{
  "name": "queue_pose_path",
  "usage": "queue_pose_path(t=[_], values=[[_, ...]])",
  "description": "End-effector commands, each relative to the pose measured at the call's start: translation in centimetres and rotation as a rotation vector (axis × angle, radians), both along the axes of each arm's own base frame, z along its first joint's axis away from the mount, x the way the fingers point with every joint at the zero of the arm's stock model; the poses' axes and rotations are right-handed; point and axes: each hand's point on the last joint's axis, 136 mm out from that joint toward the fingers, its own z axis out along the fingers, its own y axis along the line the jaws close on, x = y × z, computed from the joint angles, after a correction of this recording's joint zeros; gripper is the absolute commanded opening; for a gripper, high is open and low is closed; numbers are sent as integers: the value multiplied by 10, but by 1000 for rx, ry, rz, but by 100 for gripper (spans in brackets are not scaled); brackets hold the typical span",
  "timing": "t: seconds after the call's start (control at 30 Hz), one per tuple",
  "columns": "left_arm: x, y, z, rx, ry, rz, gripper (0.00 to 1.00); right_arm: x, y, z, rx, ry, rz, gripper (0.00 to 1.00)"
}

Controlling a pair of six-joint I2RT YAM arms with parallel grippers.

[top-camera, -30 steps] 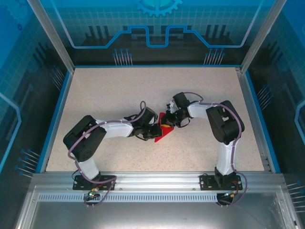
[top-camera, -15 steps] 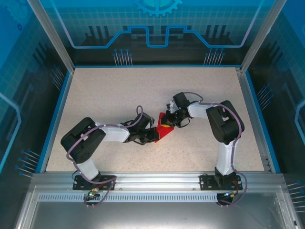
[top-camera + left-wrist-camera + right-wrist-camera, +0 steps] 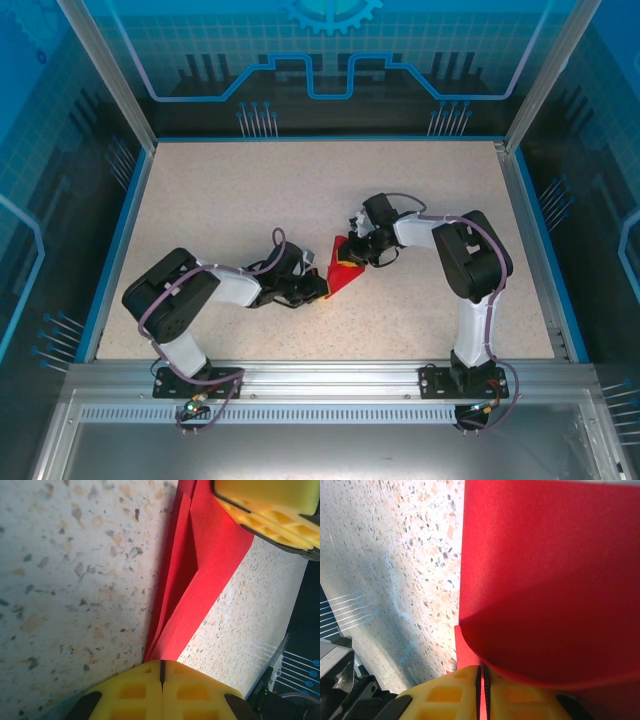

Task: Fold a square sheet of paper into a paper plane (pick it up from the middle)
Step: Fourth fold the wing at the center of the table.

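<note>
Bright even light; soft shadow beside the red paper (image 3: 200, 575).

Speckled beige tabletop (image 3: 200, 190), blue-rimmed. Near its middle, lying partly folded on the bare surface, a red sheet of paper (image 3: 348, 280).

L gripper (image 3: 161, 672) pinched shut on tip of folded red paper (image 3: 200, 575) w/ R gripper (image 3: 265, 506) at far end, on speckled table (image 3: 75, 580).
</note>
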Motion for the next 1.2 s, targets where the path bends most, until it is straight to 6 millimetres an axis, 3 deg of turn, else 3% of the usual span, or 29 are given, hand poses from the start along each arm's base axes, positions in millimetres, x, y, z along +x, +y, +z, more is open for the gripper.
queue_pose_path(t=[0.0,0.2,0.43,0.53,0.67,0.8,1.17], values=[[-59,33,-46,131,274,-18,2,-33,-38,-62,-227,143,-25,14],[-54,34,-19,133,205,-33,3,-30,-36,-60,-218,138,-29,14],[-10,3,46,37,4,-72,7,-29,-35,-60,-216,139,-32,15],[8,-8,53,42,-37,-76,7,-29,-35,-60,-216,141,-34,15],[27,-17,42,67,-32,-56,7,-28,-34,-60,-210,140,-35,16],[34,-12,14,140,6,-29,5,-29,-32,-59,-197,140,-37,16],[6,24,-34,287,110,10,2,-20,-25,-45,-154,104,-38,17]])
